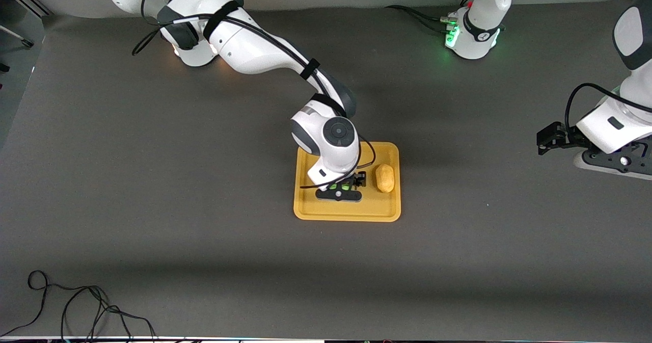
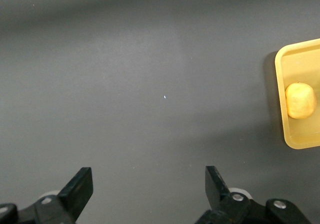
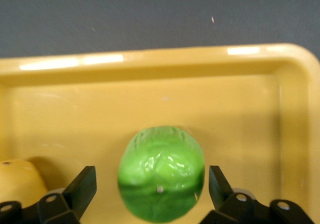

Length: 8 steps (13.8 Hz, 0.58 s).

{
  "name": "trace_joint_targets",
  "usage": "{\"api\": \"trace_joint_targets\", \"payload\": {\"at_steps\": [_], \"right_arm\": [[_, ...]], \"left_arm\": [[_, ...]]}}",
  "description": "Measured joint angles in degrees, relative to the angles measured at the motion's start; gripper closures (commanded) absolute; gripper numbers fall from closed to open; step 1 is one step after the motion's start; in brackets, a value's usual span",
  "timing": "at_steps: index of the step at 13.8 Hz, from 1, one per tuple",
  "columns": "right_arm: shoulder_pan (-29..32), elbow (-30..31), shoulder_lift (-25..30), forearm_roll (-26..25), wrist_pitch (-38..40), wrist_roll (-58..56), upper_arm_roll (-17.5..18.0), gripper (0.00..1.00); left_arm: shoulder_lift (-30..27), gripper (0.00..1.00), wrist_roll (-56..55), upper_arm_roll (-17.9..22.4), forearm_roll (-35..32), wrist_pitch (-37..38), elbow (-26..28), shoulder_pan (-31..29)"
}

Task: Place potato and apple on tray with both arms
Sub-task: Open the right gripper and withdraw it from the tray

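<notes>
Grey surface bare around tray | potato on tray, long axis 12–6 | right claw spread, straddling apple on tray | left claw spread, empty, waiting over surface at 3 o'clock

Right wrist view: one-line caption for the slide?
Open right hand straddles the round green apple on the flat orange-yellow plastic tray, the oval yellow-orange potato beside it.

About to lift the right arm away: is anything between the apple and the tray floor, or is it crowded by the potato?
Nothing visible. The apple sits between the right hand's open fingers in the tray, beside the potato but apart.
</notes>
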State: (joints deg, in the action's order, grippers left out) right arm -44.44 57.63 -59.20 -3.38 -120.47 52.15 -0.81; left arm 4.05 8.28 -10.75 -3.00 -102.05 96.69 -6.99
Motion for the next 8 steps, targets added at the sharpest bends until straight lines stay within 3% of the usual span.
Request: {"api": "trace_joint_targets", "payload": {"at_steps": [3, 8], "right_arm": [[0.0, -2.9, 5.3, 0.0, 9.8, 0.8, 0.0, 0.0], [1.8, -3.5, 21.3, -0.1, 27.2, -0.8, -0.7, 0.0]], "left_arm": [[0.2, 0.0, 0.0, 0.0, 1.4, 0.2, -0.2, -0.5], [0.7, 0.0, 2.1, 0.1, 2.8, 0.4, -0.5, -1.5]]}}
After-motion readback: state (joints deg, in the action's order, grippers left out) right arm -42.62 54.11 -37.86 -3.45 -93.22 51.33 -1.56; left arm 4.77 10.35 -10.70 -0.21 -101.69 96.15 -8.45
